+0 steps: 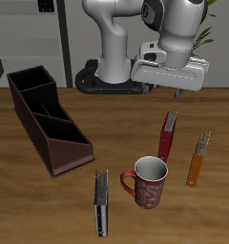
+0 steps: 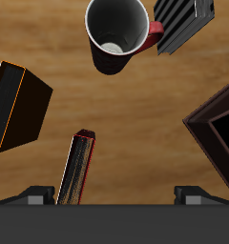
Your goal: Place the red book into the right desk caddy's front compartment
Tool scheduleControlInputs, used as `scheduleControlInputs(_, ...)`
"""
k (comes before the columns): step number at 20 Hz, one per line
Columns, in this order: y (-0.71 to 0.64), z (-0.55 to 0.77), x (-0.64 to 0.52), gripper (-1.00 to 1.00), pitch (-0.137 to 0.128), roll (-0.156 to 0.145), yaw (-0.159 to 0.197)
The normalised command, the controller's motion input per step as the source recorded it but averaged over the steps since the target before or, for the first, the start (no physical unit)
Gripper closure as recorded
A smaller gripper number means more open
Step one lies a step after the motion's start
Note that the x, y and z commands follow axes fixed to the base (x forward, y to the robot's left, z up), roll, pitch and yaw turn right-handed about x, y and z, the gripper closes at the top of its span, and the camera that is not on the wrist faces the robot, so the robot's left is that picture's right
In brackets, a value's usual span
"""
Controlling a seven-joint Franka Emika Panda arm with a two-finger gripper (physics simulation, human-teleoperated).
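Note:
The red book (image 1: 168, 136) stands upright on the table, slim and dark red with pale page edges, between the mug and the orange book. It also shows in the wrist view (image 2: 76, 170). My gripper (image 1: 178, 93) hangs open and empty above the table, a little behind and above the red book; in the wrist view (image 2: 112, 198) its fingertips (image 2: 31, 195) stand wide apart. The right desk caddy (image 1: 45, 116) is a long dark brown divided box across the table from the books. One corner of it shows in the wrist view (image 2: 219, 129).
A red mug (image 1: 147, 181) stands near the table's front edge. An orange book (image 1: 198, 158) stands beside the red book. A dark grey book (image 1: 101, 202) stands by the mug. The robot's base (image 1: 112, 76) is at the back.

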Motion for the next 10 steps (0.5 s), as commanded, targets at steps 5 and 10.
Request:
scheduleControlInputs(5,0.21,-0.09,0.08,-1.0,-0.038,0.003,-0.063)
scheduleControlInputs(10,-0.02,-0.16,0.1,-1.0,-0.027,0.005,-0.046)
